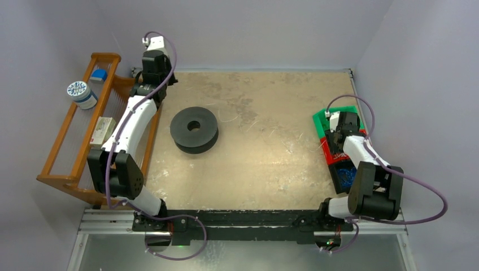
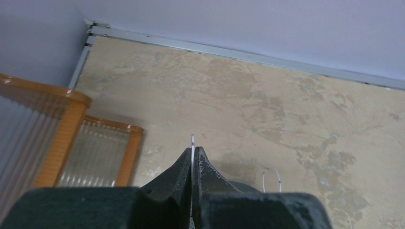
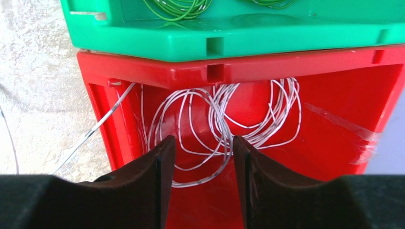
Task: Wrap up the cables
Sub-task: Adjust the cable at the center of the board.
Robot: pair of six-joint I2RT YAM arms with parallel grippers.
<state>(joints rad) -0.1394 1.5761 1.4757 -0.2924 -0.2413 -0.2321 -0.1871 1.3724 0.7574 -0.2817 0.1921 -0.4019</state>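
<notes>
Two pairs of jaws, two states: my left jaws are pressed together on a thin whitish cable, its tip sticking up between them, above the table near its far left corner. My right jaws stand partly spread, gripping nothing, over the red bin at the table's right edge, where the cables lie in loose loops. One strand runs over the bin's left wall onto the table. A green bin holding green wires sits against the red one's far rim. A black spool rests left of the table's middle, and a wooden rack stands along the left edge.
</notes>
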